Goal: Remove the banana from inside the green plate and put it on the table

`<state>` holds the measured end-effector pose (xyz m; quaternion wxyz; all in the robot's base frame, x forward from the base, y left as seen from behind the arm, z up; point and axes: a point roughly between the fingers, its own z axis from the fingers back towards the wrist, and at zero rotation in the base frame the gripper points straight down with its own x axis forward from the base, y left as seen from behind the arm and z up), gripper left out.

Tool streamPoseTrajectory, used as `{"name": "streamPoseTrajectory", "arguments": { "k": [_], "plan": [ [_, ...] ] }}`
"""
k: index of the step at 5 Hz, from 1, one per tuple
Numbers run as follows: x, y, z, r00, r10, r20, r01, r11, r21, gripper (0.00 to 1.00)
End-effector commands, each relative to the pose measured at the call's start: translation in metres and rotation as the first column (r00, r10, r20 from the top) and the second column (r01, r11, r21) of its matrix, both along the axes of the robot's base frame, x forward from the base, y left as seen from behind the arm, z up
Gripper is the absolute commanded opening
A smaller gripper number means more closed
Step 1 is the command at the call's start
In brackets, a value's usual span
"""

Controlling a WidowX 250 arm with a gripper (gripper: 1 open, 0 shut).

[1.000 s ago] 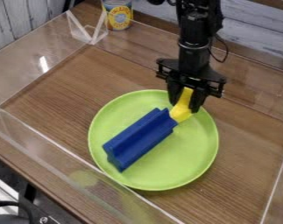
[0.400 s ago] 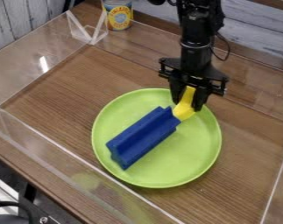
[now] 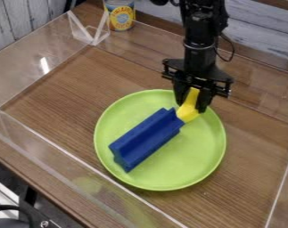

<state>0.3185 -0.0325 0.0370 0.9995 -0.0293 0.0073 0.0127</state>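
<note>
The yellow banana (image 3: pixel 188 109) stands nearly upright at the far right of the green plate (image 3: pixel 170 174), its lower end touching the plate beside a blue block (image 3: pixel 146 139). My black gripper (image 3: pixel 193 98) points straight down over it, fingers closed on the banana's upper part. The brown wooden table (image 3: pixel 98 76) lies all around the plate.
The blue block lies diagonally across the plate's middle, right next to the banana. Clear acrylic walls (image 3: pixel 27 53) border the table at left, front and right. A yellow-labelled can (image 3: pixel 119 15) stands at the far edge, behind a clear stand.
</note>
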Motion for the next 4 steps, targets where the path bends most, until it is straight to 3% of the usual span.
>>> {"name": "streamPoseTrajectory", "arguments": {
  "k": [1,4],
  "plan": [
    [0.0004,-0.0015,-0.0019,1.000,-0.006,0.009,0.006,1.000,-0.004,0.00],
    [-0.0022,-0.0022,-0.0056,1.000,-0.014,0.003,0.014,1.000,-0.008,0.00]
  ]
}}
